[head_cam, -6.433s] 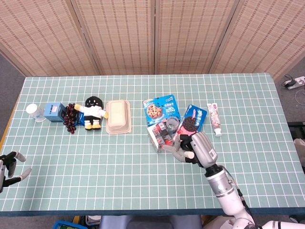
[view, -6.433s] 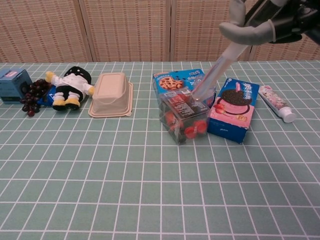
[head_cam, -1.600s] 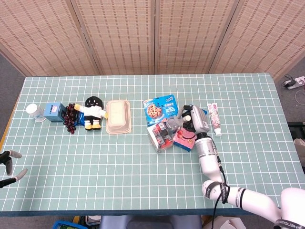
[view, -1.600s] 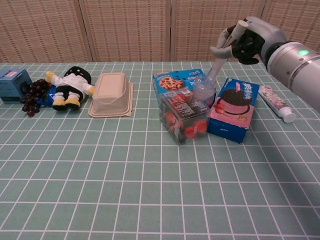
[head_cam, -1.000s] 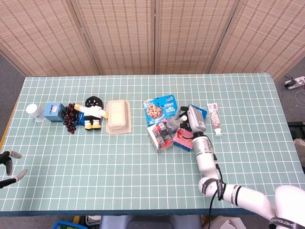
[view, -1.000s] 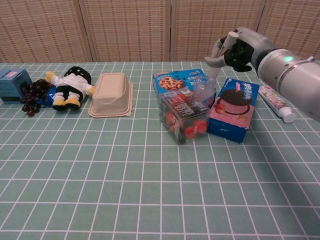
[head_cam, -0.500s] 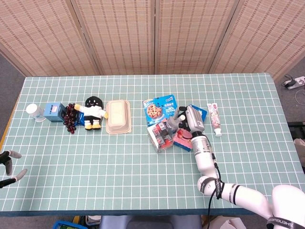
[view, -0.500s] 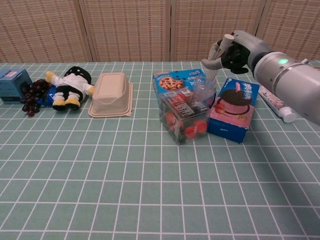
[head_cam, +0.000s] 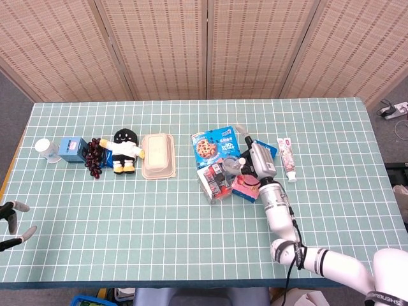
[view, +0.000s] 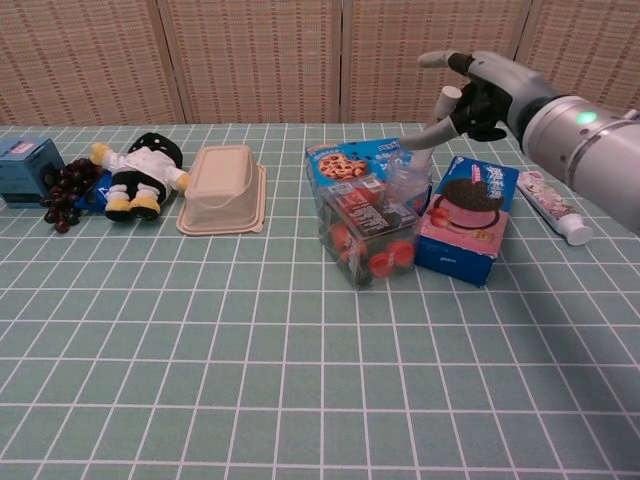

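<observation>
My right hand [head_cam: 256, 157] [view: 482, 92] hovers over the back of a pink cookie box [head_cam: 250, 180] [view: 466, 226], fingers spread and holding nothing. One finger slants down to the top of a small clear bottle [view: 406, 182] [head_cam: 231, 166]. In front of the bottle stands a clear box with red contents [view: 366, 234] [head_cam: 215, 181], and behind it lies a blue cookie packet [head_cam: 213, 144] [view: 350, 159]. My left hand [head_cam: 11, 224] is at the table's near left edge, fingers apart and empty.
A toothpaste tube [head_cam: 287, 159] [view: 556, 212] lies right of the pink box. To the left sit a beige lidded container [head_cam: 158, 155] [view: 222, 188], a plush doll [head_cam: 125, 150], dark grapes [head_cam: 95, 156], a blue box [head_cam: 74, 149] and a white cup [head_cam: 44, 148].
Over six seconds my right hand moved from the clear box's near side to above the bottle. In the last half second its curled fingers spread. The left hand stays put.
</observation>
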`<act>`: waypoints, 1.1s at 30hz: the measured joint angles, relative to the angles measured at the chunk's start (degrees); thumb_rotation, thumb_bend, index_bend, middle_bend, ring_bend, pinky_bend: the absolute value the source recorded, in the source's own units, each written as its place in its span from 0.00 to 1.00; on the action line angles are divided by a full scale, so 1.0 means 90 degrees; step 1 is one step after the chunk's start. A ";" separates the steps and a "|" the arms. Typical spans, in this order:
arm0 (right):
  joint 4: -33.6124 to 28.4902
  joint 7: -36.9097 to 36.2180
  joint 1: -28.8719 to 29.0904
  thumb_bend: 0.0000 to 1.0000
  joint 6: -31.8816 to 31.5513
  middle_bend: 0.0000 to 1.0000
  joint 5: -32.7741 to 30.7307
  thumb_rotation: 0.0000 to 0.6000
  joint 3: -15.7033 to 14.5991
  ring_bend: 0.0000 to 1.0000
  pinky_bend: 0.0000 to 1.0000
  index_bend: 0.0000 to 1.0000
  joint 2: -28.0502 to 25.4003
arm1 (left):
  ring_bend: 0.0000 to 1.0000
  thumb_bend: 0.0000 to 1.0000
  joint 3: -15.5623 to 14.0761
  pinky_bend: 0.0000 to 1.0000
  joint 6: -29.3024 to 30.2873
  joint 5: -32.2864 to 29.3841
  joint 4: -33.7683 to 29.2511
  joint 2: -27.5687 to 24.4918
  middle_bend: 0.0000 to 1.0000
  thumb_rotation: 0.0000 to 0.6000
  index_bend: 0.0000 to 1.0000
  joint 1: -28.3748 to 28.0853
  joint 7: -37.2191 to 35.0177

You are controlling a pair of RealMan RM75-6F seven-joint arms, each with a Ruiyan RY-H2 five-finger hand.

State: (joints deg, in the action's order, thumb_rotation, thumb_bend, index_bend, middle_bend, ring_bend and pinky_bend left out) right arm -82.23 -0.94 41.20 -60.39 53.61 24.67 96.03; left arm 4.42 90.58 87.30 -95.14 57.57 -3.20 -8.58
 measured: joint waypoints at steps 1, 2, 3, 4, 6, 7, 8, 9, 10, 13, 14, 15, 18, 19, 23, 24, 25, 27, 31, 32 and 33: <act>-0.0105 0.0037 -0.0046 0.00 -0.0056 1.00 0.0064 1.00 -0.0038 1.00 1.00 0.07 -0.0083 | 0.56 0.14 -0.0001 0.75 -0.0005 0.0000 0.0002 0.0001 0.76 1.00 0.57 -0.0003 0.0006; -0.0195 0.0078 -0.0082 0.00 -0.0098 1.00 0.0108 1.00 -0.0069 1.00 1.00 0.07 -0.0156 | 0.56 0.14 -0.0004 0.75 -0.0011 0.0003 0.0004 0.0002 0.76 1.00 0.57 -0.0005 0.0014; -0.0296 0.0131 -0.0122 0.00 -0.0142 1.00 0.0149 1.00 -0.0103 1.00 1.00 0.07 -0.0240 | 0.56 0.14 -0.0005 0.75 -0.0016 0.0006 0.0005 0.0005 0.76 1.00 0.57 -0.0008 0.0022; -0.0446 0.0217 -0.0181 0.00 -0.0206 1.00 0.0201 1.00 -0.0149 1.00 1.00 0.07 -0.0364 | 0.56 0.14 -0.0007 0.75 -0.0020 0.0008 0.0007 0.0008 0.76 1.00 0.57 -0.0011 0.0035; -0.0703 0.0361 -0.0286 0.00 -0.0335 1.00 0.0296 1.00 -0.0226 1.00 1.00 0.07 -0.0568 | 0.56 0.14 -0.0012 0.75 -0.0037 0.0011 0.0011 0.0020 0.76 1.00 0.57 -0.0019 0.0079; -0.0888 0.0454 -0.0368 0.00 -0.0442 1.00 0.0376 1.00 -0.0283 1.00 1.00 0.07 -0.0713 | 0.56 0.14 -0.0016 0.75 -0.0048 0.0012 0.0014 0.0025 0.76 1.00 0.57 -0.0024 0.0097; -0.1027 0.0519 -0.0437 0.00 -0.0532 1.00 0.0449 1.00 -0.0333 1.00 1.00 0.07 -0.0824 | 0.56 0.14 -0.0020 0.75 -0.0062 0.0014 0.0020 0.0033 0.76 1.00 0.57 -0.0030 0.0122; -0.1166 0.0580 -0.0513 0.00 -0.0626 1.00 0.0533 1.00 -0.0387 1.00 1.00 0.07 -0.0938 | 0.56 0.14 -0.0024 0.75 -0.0075 0.0015 0.0024 0.0040 0.76 1.00 0.57 -0.0035 0.0142; -0.1350 0.0654 -0.0624 0.00 -0.0758 1.00 0.0665 1.00 -0.0471 1.00 1.00 0.07 -0.1095 | 0.56 0.14 -0.0028 0.75 -0.0092 0.0013 0.0028 0.0049 0.76 1.00 0.57 -0.0041 0.0161; -0.1781 0.0824 -0.0933 0.00 -0.1083 1.00 0.1039 1.00 -0.0729 1.00 1.00 0.07 -0.1511 | 0.56 0.14 -0.0040 0.75 -0.0142 0.0008 0.0034 0.0078 0.76 1.00 0.57 -0.0062 0.0232; -0.1898 0.0874 -0.1026 0.00 -0.1166 1.00 0.1142 1.00 -0.0813 1.00 1.00 0.07 -0.1637 | 0.56 0.14 -0.0044 0.75 -0.0162 0.0008 0.0037 0.0093 0.76 1.00 0.57 -0.0073 0.0270; -0.2007 0.0926 -0.1112 0.00 -0.1236 1.00 0.1232 1.00 -0.0895 1.00 1.00 0.07 -0.1764 | 0.56 0.14 -0.0048 0.75 -0.0178 0.0009 0.0038 0.0105 0.76 1.00 0.57 -0.0081 0.0301; -0.2392 0.1117 -0.1453 0.00 -0.1512 0.99 0.1543 1.00 -0.1195 1.00 1.00 0.07 -0.2243 | 0.56 0.14 -0.0067 0.75 -0.0224 0.0023 0.0044 0.0152 0.76 1.00 0.57 -0.0107 0.0415; -0.2474 0.1164 -0.1556 0.00 -0.1611 0.99 0.1641 1.00 -0.1277 1.00 1.00 0.07 -0.2363 | 0.56 0.14 -0.0074 0.75 -0.0237 0.0030 0.0045 0.0167 0.76 1.00 0.57 -0.0115 0.0452; -0.2688 0.1284 -0.1997 0.00 -0.2062 0.89 0.2068 1.00 -0.1618 0.93 1.00 0.10 -0.2777 | 0.55 0.14 -0.0106 0.75 -0.0307 0.0063 0.0055 0.0245 0.75 1.00 0.57 -0.0157 0.0613; -0.2720 0.1291 -0.2133 0.00 -0.2196 0.87 0.2204 1.00 -0.1725 0.90 1.00 0.12 -0.2883 | 0.55 0.14 -0.0114 0.75 -0.0320 0.0071 0.0058 0.0261 0.75 1.00 0.57 -0.0164 0.0644; -0.2736 0.1290 -0.2235 0.00 -0.2295 0.82 0.2314 1.00 -0.1807 0.85 1.00 0.18 -0.2959 | 0.55 0.14 -0.0122 0.75 -0.0332 0.0080 0.0059 0.0275 0.75 1.00 0.57 -0.0171 0.0675; -0.2750 0.1283 -0.2435 0.00 -0.2485 0.74 0.2541 1.00 -0.1969 0.76 0.96 0.28 -0.3076 | 0.55 0.14 -0.0139 0.75 -0.0352 0.0100 0.0060 0.0308 0.75 1.00 0.57 -0.0185 0.0748; -0.2670 0.1238 -0.2848 0.01 -0.2911 0.63 0.3000 1.00 -0.2267 0.60 0.80 0.37 -0.3226 | 0.55 0.14 -0.0171 0.75 -0.0374 0.0144 0.0055 0.0366 0.75 1.00 0.57 -0.0202 0.0888; -0.2614 0.1211 -0.2926 0.02 -0.3024 0.62 0.3070 1.00 -0.2300 0.58 0.77 0.38 -0.3228 | 0.55 0.14 -0.0182 0.75 -0.0381 0.0157 0.0053 0.0385 0.75 1.00 0.57 -0.0208 0.0929; -0.2503 0.1174 -0.3029 0.03 -0.3190 0.61 0.3148 1.00 -0.2328 0.55 0.74 0.38 -0.3209 | 0.55 0.14 -0.0190 0.75 -0.0388 0.0166 0.0052 0.0399 0.75 1.00 0.57 -0.0212 0.0957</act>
State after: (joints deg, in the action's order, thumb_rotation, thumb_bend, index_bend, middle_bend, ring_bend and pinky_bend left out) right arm -104.75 9.62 13.94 -89.10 81.94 3.72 67.15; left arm 2.71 87.08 88.80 -94.67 61.16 -5.11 0.03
